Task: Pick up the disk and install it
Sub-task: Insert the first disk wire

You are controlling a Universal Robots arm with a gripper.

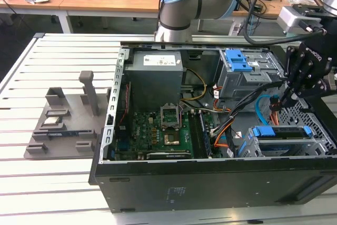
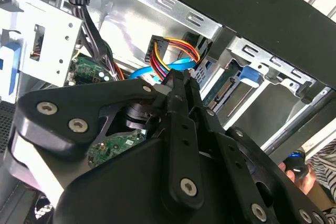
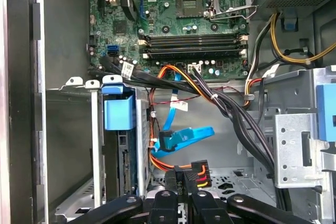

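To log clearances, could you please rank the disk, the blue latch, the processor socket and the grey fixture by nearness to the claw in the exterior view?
From the claw:
1. disk, just below it, in the lower cage.
2. blue latch, on the upper cage.
3. processor socket, mid-motherboard.
4. grey fixture, outside the case, exterior view's left.

Disk (image 3: 122, 145) half-hidden (inside drive cage (image 3: 79, 129))

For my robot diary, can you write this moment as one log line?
end effector: holding coloured-wire plug | disk: sitting in drive cage | grip: closed
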